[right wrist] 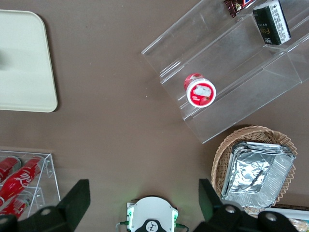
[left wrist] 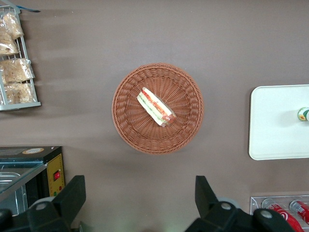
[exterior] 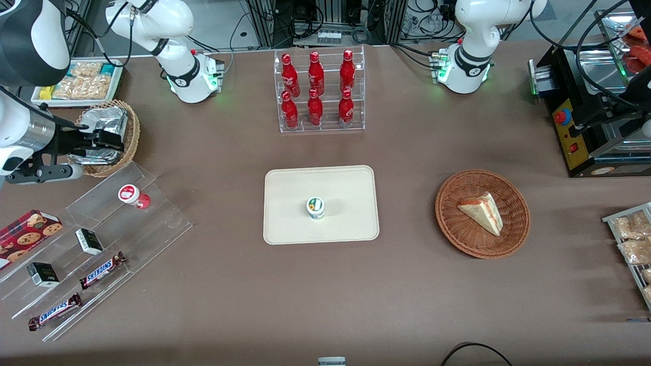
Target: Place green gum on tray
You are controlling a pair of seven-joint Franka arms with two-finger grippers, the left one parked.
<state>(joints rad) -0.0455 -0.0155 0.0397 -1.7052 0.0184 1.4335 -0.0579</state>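
Observation:
The green gum (exterior: 315,207), a small white bottle with a white-and-green lid, stands upright on the cream tray (exterior: 290,223) near its middle. It also shows in the left wrist view (left wrist: 303,114) on the tray (left wrist: 270,140). My right gripper (exterior: 119,136) is open and empty. It hangs above the foil-filled wicker basket (exterior: 133,133) toward the working arm's end of the table, well away from the tray. In the right wrist view the gripper (right wrist: 143,203) has its fingers spread wide over bare table, and a corner of the tray (right wrist: 24,72) shows without the gum.
A red-lidded bottle (exterior: 133,195) stands on the clear stepped rack (exterior: 152,229) with small boxes and Snickers bars (exterior: 101,269). A clear rack of red bottles (exterior: 318,91) stands farther from the camera than the tray. A wicker basket (exterior: 452,229) holds a sandwich.

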